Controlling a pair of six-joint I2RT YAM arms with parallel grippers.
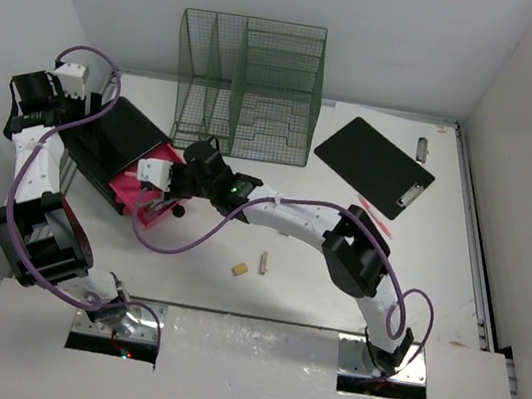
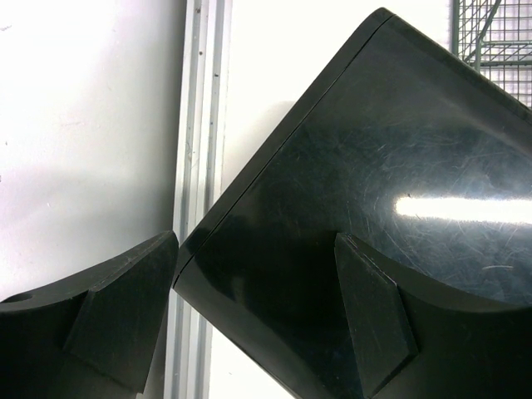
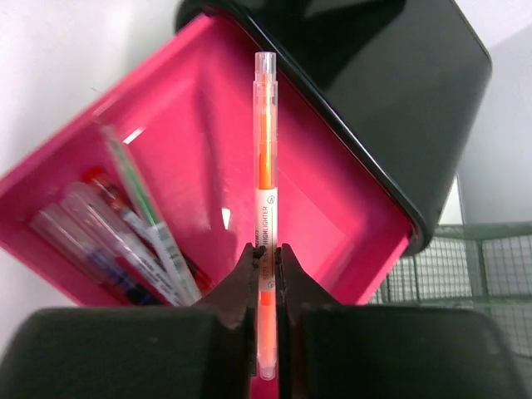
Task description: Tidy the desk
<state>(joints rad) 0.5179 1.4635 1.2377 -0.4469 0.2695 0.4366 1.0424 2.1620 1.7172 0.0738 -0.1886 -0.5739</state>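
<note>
Now, orange highlighter [image 3: 265, 150] over pink tray [image 3: 191, 125].
Our right gripper [image 3: 266, 258] clamps it; our left gripper [image 2: 258, 249] gapes beside the black box [image 2: 374, 183].

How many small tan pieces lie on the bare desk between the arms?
2: one tan block lies left, one paler stick just right of it, not touching. The right arm may hide others.

White desk [image 1: 313, 288] with metal edge rails, green wire-mesh file organizer [image 1: 249, 85] at far edge, black clipboard [image 1: 373, 166] right of it, pink box [image 1: 139, 202] with black lid [image 1: 113, 140] at left, two small tan blocks [image 1: 240, 269] mid-desk.
</note>
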